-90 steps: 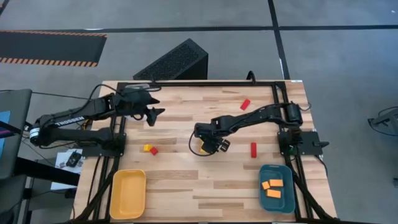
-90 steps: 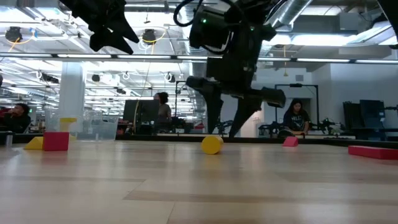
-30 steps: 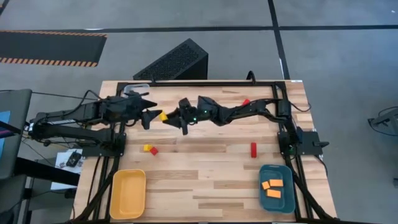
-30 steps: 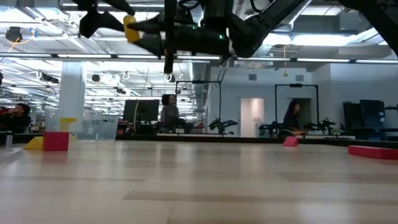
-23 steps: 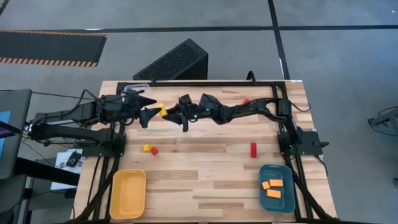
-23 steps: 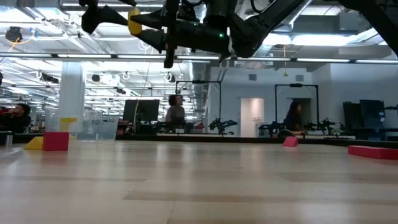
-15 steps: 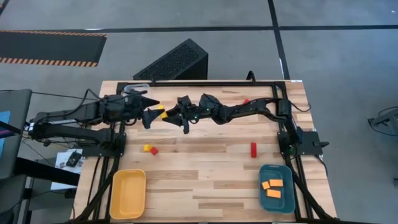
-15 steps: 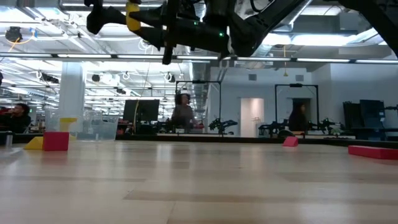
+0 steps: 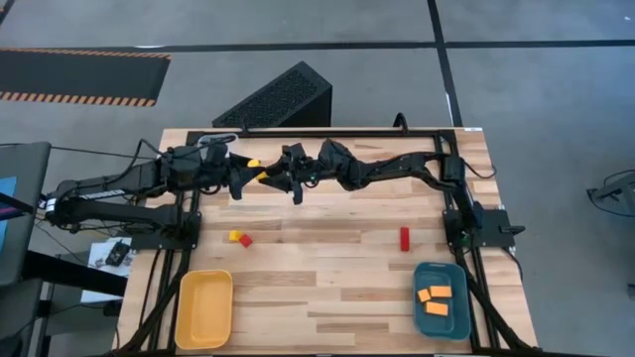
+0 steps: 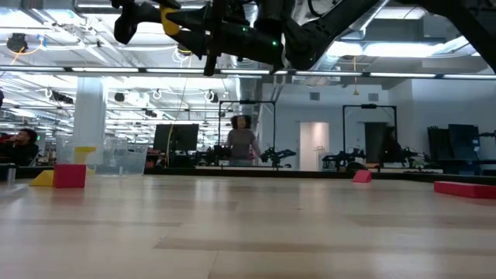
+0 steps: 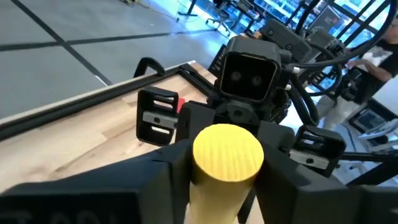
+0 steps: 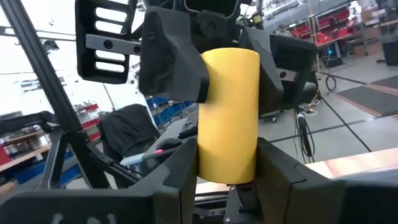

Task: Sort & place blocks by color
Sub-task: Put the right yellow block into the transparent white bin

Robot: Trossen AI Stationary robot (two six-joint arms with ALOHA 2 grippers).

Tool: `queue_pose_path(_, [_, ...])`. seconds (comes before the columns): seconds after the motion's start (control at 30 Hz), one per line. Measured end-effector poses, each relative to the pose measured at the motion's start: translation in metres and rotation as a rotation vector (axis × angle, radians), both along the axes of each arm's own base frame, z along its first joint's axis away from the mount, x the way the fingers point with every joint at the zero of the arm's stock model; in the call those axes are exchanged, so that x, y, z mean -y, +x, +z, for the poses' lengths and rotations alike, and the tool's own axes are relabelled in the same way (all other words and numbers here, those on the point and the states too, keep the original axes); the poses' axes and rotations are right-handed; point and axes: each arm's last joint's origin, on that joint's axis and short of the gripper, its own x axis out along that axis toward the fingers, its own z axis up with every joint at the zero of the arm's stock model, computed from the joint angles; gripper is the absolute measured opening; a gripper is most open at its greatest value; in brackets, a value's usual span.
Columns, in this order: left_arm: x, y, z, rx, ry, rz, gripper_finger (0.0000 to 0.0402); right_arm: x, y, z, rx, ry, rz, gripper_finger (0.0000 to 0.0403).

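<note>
A yellow cylinder block (image 9: 254, 163) hangs high over the table's far left part, and both grippers are shut on it. My left gripper (image 9: 245, 175) reaches it from the left and my right gripper (image 9: 267, 178) from the right. In the low view the cylinder (image 10: 169, 19) shows near the top edge. A yellow block (image 9: 234, 236) and a red block (image 9: 245, 241) lie side by side on the table, nearer than the grippers. Another red block (image 9: 404, 238) lies to the right. My left gripper pinches the cylinder's round wall (image 11: 200, 186) between its two fingers, just below the end face (image 11: 227, 152). It comes about level from the table's left. The cylinder is lifted clear and tilted. My right gripper pinches the round wall of the cylinder's other end (image 12: 227, 163) between its two fingers (image 12: 180, 171). It comes about level from the table's right, with the fingers across the cylinder. The left gripper's fingers (image 12: 174, 68) close on the part beyond.
A yellow tray (image 9: 204, 308) stands at the near left corner. A teal tray (image 9: 441, 313) with orange blocks (image 9: 435, 299) stands at the near right. A black frame (image 9: 327, 133) borders the far edge. People move in the room behind the table.
My right gripper has carried the cylinder a little toward the far left and upward. My left gripper, which stood open around the cylinder, has shut on it, so both now hold it.
</note>
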Motion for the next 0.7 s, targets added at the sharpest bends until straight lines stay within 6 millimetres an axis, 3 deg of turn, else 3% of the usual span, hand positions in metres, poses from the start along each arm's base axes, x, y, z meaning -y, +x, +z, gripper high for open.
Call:
queue_pose_path(0.3, [-0.002, 0.000, 0.000, -0.009, 0.031, 0.069, 0.0103, 0.009, -0.002, 0.000, 0.004, -0.028, 0.006, 0.0150])
queue_pose_path(0.5, [-0.015, -0.005, -0.005, -0.080, 0.065, 0.230, 0.0103, 0.013, 0.000, -0.009, -0.095, 0.004, -0.031, 0.0208])
queue_pose_path(0.7, [-0.042, -0.014, -0.026, -0.318, 0.058, 0.470, 0.0103, 0.012, 0.000, -0.015, -0.188, 0.081, 0.056, 0.0256])
